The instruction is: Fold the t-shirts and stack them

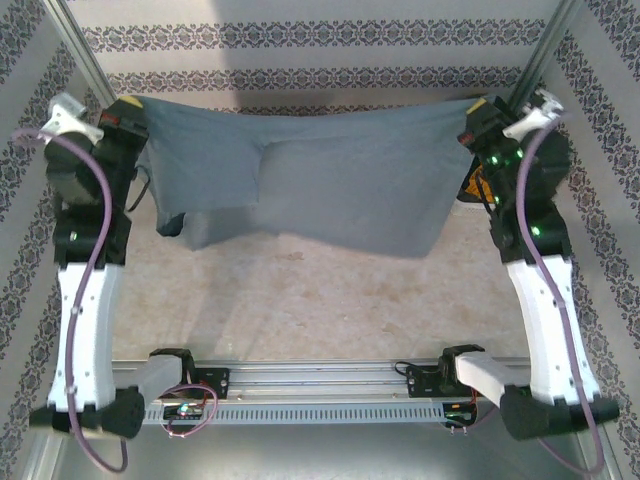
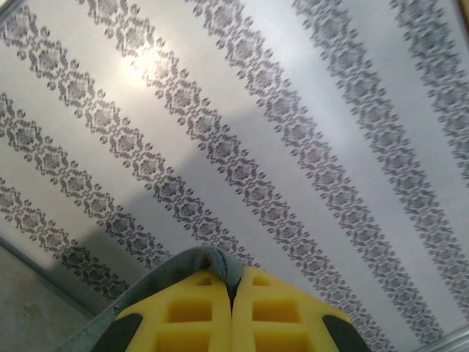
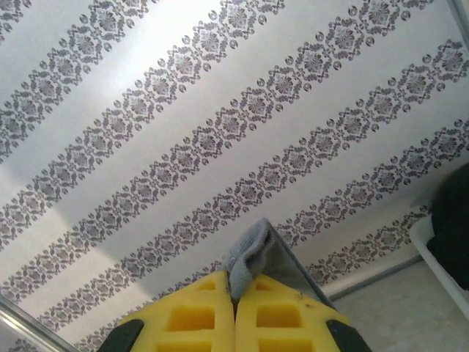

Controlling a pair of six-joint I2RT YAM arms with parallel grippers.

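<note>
The t-shirt (image 1: 320, 185) hangs spread between the two arms, its long axis running left to right above the bench (image 1: 300, 300). The left fingers (image 2: 183, 315) and right fingers (image 3: 194, 315) are each clamped tight on one top corner, so neither arm is nearer.

A pale beige, faintly speckled table (image 1: 300, 300) is bounded on three sides by walls (image 1: 330, 40) papered in grey ornamental stripes. Along its near edge a metal rail (image 1: 320, 380) is fixed, on which the arm bases (image 1: 180, 368) are mounted. A slate-blue t-shirt (image 1: 330, 180) is hung over the far part; contact with the surface cannot be told.
</note>
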